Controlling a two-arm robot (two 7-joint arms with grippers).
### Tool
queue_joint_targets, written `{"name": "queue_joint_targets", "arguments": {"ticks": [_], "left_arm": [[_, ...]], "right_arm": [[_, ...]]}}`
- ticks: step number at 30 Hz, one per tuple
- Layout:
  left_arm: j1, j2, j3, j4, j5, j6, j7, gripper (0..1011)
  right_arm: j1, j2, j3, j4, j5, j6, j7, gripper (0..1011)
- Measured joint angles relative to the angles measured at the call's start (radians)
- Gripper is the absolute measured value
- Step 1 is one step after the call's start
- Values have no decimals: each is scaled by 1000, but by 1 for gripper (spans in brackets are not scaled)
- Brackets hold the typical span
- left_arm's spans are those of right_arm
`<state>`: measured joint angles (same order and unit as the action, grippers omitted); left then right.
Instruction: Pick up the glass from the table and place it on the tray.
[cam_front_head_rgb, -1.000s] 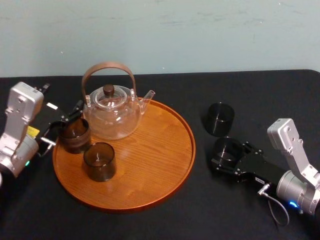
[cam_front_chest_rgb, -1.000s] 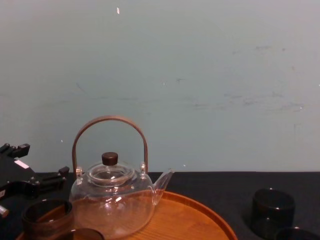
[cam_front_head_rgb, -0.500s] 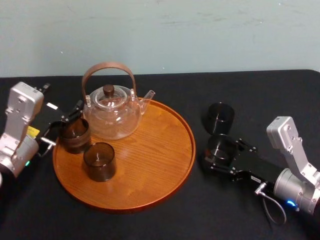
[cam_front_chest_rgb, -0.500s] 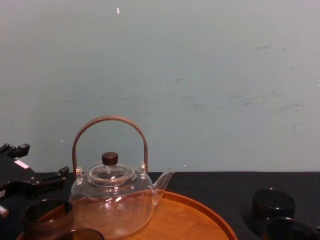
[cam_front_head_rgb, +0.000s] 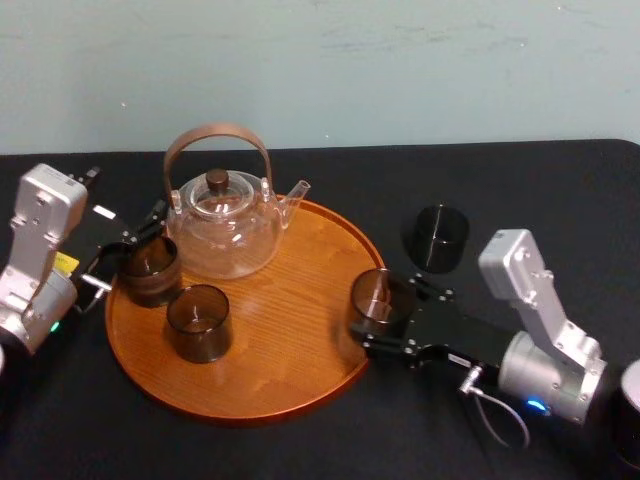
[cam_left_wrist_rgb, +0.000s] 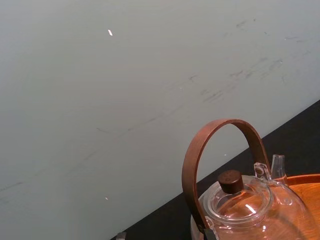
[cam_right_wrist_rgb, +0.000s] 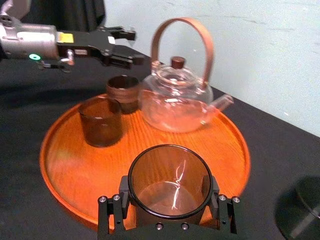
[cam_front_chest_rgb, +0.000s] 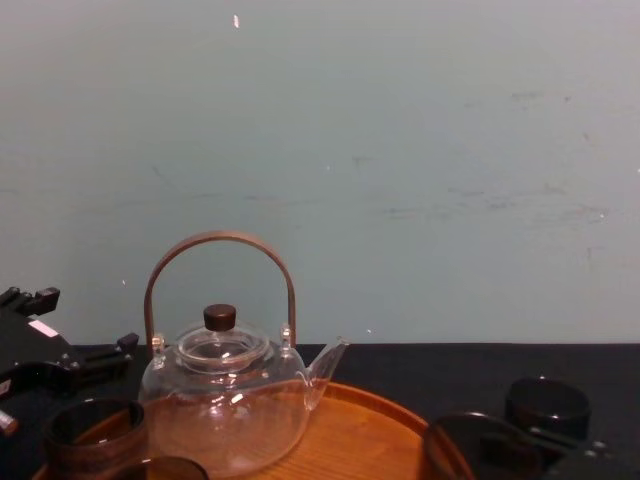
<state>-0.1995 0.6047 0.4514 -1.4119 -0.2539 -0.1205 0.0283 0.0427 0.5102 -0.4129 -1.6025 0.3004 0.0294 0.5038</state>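
The left tool (cam_front_head_rgb: 135, 243) sits at the left edge of the tray (cam_front_head_rgb: 290, 300) with its jaws apart, close beside the rear cup (cam_front_head_rgb: 150, 268), which stands just inside the rim. This arm appears parked, clear of the working side. The front cup (cam_front_head_rgb: 198, 322) stands near the rear cup, and the glass teapot (cam_front_head_rgb: 225, 220) occupies the far left part of the tray. This grouping leaves the right half of the wood bare, presumably as the landing area.

The glass (cam_front_head_rgb: 372, 293) is upright at the tray's right rim, clamped from both sides by the right tool (cam_front_head_rgb: 380, 305). The side grip keeps the mouth level and the base free for setting down. Whether the base touches the wood cannot be told. Judged from this position, the carry is nearly complete; lowering and release remain. A spare dark cup (cam_front_head_rgb: 436, 237) stands on the counter (cam_front_head_rgb: 300, 450), well apart from the tray.

The counter is matt black and a plain pale green wall (cam_front_head_rgb: 400, 60) stands behind it
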Motion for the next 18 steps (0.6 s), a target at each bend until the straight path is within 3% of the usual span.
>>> {"name": "queue_joint_targets", "arguments": {"ticks": [8, 18], "left_arm": [[0, 0, 0, 0, 0, 0, 0, 1001], [0, 0, 0, 0, 0, 0, 0, 1001]], "right_arm": [[64, -51, -68, 32, -27, 21, 6, 905], [120, -96, -118, 90, -49, 19, 12, 905]]}}
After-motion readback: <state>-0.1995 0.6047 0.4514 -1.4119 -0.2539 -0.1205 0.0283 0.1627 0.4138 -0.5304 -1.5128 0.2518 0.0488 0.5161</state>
